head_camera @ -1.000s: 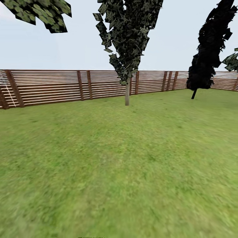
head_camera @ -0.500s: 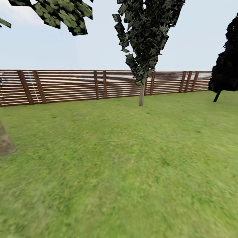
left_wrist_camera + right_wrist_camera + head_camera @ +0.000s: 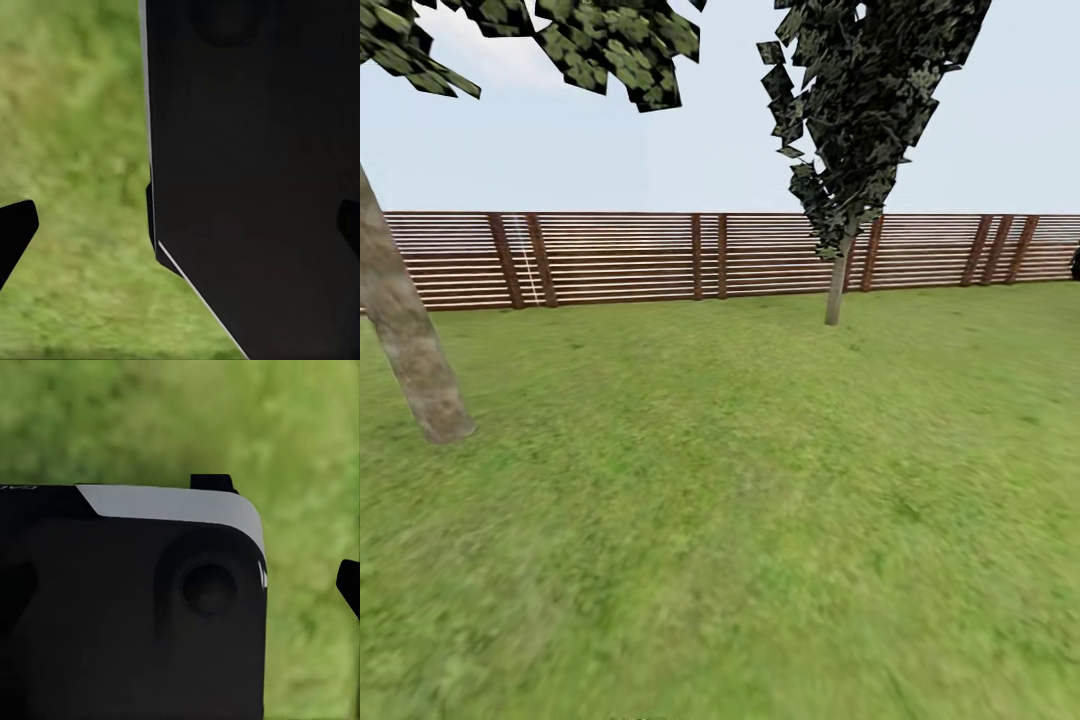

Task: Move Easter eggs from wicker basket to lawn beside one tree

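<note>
Head view took in the lawn [image 3: 740, 520] of the garden, mottled green and yellow, running back to a slatted reddish-brown fence [image 3: 620, 255]. I counted two trees with pale trunks: a thick leaning trunk [image 3: 410, 340] near me on my left, and a slimmer tree [image 3: 838, 285] standing well back, close to the fence. A dark sliver at the far right edge [image 3: 1075, 263] could not be made out. I counted no Easter eggs and no wicker basket on the grass before me, so I judged the job in hand was a search. To do it well, I would sweep slowly across the yard, keeping the grass low in the picture so a small brown basket would not slip past, and note the near trunk as a handy drop point.

Left wrist view showed a broad black panel [image 3: 255, 180] of my own body close to the camera, with blurred grass beside it. Two dark tips [image 3: 16, 229] sat well apart at the picture's edges, so I read my left jaws as spread and holding nothing.

Right wrist view showed another black housing [image 3: 142, 600] with a pale rim, over grass. Two dark tips were visible, one at each side edge, so I read my right jaws as open.
</note>
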Tool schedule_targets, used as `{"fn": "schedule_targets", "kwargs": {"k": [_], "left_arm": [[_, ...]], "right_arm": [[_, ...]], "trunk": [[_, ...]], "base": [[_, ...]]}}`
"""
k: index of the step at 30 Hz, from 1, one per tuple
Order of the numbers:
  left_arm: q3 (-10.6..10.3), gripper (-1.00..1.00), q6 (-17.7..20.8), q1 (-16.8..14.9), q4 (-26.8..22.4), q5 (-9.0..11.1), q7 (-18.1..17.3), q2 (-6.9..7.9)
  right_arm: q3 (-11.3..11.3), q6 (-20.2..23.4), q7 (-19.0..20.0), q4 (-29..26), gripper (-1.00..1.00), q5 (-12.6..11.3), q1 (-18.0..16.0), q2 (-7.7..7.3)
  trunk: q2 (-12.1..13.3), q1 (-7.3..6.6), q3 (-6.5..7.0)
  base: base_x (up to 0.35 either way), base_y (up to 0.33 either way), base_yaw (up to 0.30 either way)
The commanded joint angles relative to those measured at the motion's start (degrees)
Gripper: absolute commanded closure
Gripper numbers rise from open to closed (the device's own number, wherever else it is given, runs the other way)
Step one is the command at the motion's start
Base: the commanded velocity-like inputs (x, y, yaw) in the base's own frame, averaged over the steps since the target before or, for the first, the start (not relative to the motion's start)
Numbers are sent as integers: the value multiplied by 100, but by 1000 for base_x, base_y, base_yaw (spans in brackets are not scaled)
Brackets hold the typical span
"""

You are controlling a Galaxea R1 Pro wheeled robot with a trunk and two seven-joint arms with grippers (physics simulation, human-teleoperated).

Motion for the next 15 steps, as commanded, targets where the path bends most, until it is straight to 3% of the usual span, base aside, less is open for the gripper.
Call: {"fn": "schedule_targets", "kwargs": {"k": [1, 15], "left_arm": [[-2, -100, 5, -4, 2, 1, 1, 0], [-2, -100, 5, -6, 0, 1, 1, 1]], "right_arm": [[2, -20, 0, 4, -100, -2, -2, 3], [6, -20, -18, -6, -100, 36, -2, 64]], "trunk": [[-2, 0, -4], [-2, 0, -34]], "base": [[0, 0, 293], [0, 0, 294]]}}
